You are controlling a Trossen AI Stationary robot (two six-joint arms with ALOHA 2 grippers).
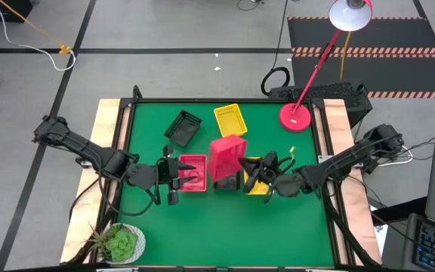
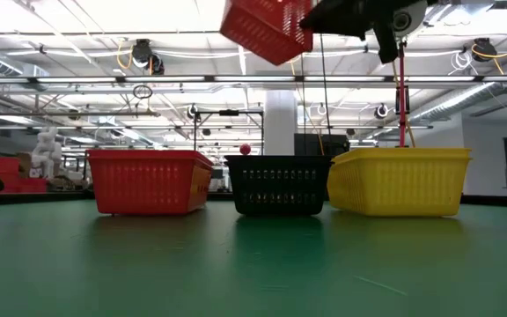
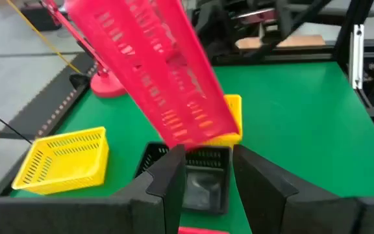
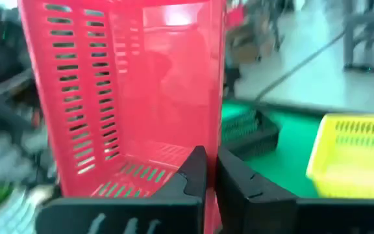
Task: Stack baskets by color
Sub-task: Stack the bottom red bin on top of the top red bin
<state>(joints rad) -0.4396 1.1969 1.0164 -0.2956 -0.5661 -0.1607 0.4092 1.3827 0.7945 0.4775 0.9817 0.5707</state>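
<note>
green table (image 1: pixel 225 227): right fingers (image 4: pixel 210 170) clamp raised red basket (image 1: pixel 226 157); left fingers (image 3: pixel 167 179) apart, low view hides them.

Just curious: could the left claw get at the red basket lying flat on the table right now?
Probably yes: the left claw hangs part open well above that red basket, nothing between them. The right claw holds another red basket raised nearby.

Seen from above, the lifted red basket (image 1: pixel 227 154) hides most of the black basket (image 1: pixel 227 183) beneath it. The low view cuts off its top at the frame edge, and the right wrist view blurs the room behind.
</note>
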